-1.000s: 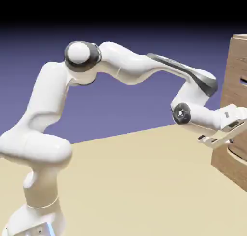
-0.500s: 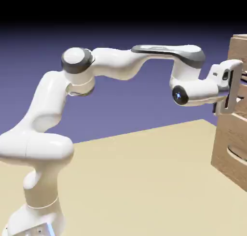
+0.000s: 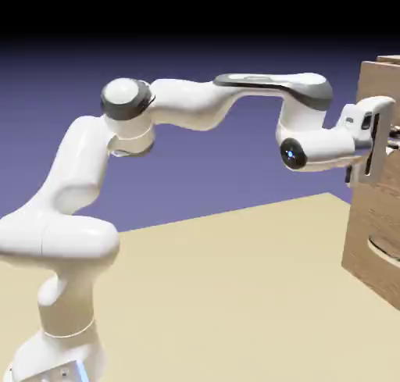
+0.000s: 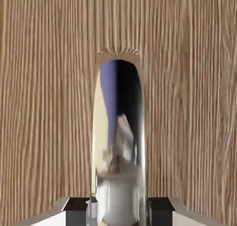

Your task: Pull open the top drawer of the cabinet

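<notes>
Hand view is packed with wood grain: the drawer (image 4: 46, 105) front fills it, its shiny handle (image 4: 118, 142) pinched between the jaws, which are clamped tight on it. Grip made, then; the pull is what's left, and whether the drawer sits out at all, I can't tell. Exterior view has the gripper (image 3: 378, 142) pressed to the cabinet (image 3: 373, 216), high up near its top edge. Away from the cabinet, above the counter (image 3: 234, 294), there's open room to draw back.
</notes>
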Controlling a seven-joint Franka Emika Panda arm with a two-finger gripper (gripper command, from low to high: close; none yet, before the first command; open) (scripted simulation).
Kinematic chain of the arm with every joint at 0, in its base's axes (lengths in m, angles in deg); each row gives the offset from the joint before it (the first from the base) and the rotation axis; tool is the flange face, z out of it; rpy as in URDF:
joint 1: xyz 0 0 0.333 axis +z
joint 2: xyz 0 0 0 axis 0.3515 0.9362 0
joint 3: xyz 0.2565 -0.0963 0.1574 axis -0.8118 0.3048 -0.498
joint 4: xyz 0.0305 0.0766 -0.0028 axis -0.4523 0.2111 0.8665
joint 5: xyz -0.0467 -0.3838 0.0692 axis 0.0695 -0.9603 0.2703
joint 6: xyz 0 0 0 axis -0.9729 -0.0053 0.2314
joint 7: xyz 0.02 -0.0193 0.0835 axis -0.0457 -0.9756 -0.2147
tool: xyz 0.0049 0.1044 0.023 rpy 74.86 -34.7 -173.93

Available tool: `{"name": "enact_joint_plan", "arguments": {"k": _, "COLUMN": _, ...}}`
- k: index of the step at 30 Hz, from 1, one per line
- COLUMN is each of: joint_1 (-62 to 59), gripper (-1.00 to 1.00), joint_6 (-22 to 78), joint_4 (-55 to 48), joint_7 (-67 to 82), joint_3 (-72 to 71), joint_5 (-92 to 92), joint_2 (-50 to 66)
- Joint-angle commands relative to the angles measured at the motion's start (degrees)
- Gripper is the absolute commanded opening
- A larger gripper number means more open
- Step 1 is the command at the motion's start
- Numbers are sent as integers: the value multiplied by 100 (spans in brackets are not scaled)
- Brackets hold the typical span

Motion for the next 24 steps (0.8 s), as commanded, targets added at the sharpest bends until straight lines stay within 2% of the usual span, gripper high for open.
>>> {"name": "enact_joint_plan", "arguments": {"k": 1, "joint_1": 182, "gripper": -100, "joint_6": 61, "joint_4": 208, "joint_7": 64, "joint_3": 127, "joint_5": 1, "joint_2": -50}}
{"name": "enact_joint_plan", "arguments": {"k": 10, "joint_1": 1971, "gripper": -100, "joint_6": 586, "joint_4": 2076, "joint_7": 308, "joint_3": 1559, "joint_5": -206, "joint_2": -164}}
{"name": "enact_joint_plan", "arguments": {"k": 21, "joint_1": 3904, "gripper": -100, "joint_6": 1146, "joint_4": 4171, "joint_7": 5, "joint_3": 3355, "joint_5": -787, "joint_2": 642}}
{"name": "enact_joint_plan", "arguments": {"k": 22, "joint_1": 3904, "gripper": 100, "joint_6": 1146, "joint_4": 4171, "joint_7": 5, "joint_3": 3355, "joint_5": -787, "joint_2": 642}}
{"name": "enact_joint_plan", "arguments": {"k": 24, "joint_1": 4085, "gripper": 100, "joint_6": 1179, "joint_4": 4378, "joint_7": -50, "joint_3": 3538, "joint_5": -894, "joint_2": 777}}
